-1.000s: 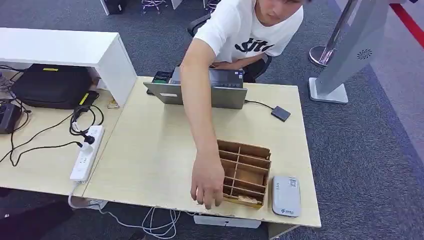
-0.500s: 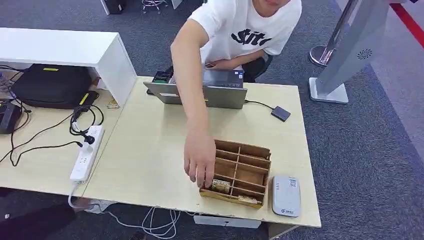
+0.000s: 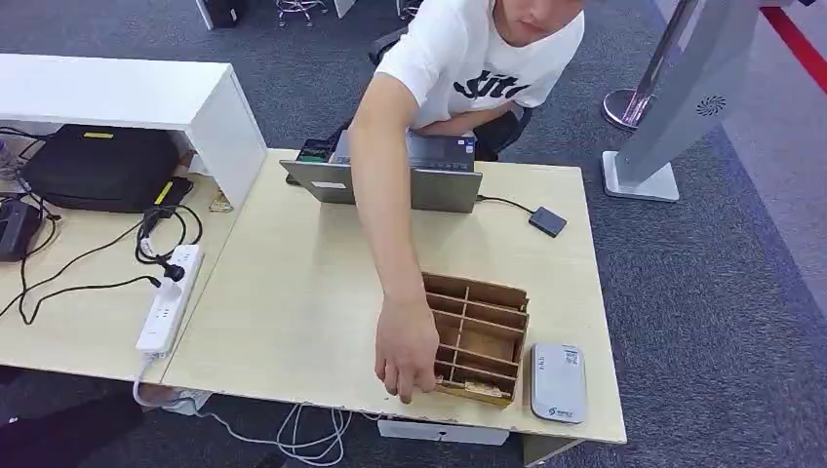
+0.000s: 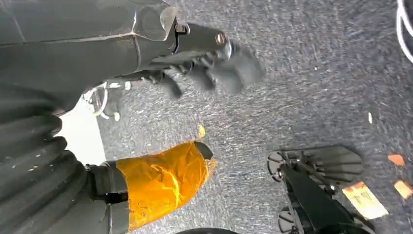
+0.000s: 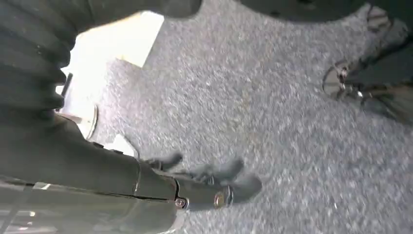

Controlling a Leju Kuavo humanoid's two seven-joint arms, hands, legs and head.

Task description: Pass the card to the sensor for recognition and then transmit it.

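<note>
Both your hands hang over the grey carpet holding nothing: left hand (image 4: 214,73) and right hand (image 5: 214,178), fingers loosely apart. A person's hand (image 3: 407,353) covers the brown cardboard divided box (image 3: 480,336) beside the flat grey card sensor (image 3: 558,382). I cannot make out the card itself. Reach now and you may bump that hand.

Head view: looked steeply down, from well above, at a desk (image 3: 293,292). Left wrist view: sat close behind the left hand (image 4: 204,73), facing grey carpet (image 4: 302,97) beyond its fingers. Right wrist view: likewise behind the right hand (image 5: 209,180); both wrist views shared that carpet.
</note>
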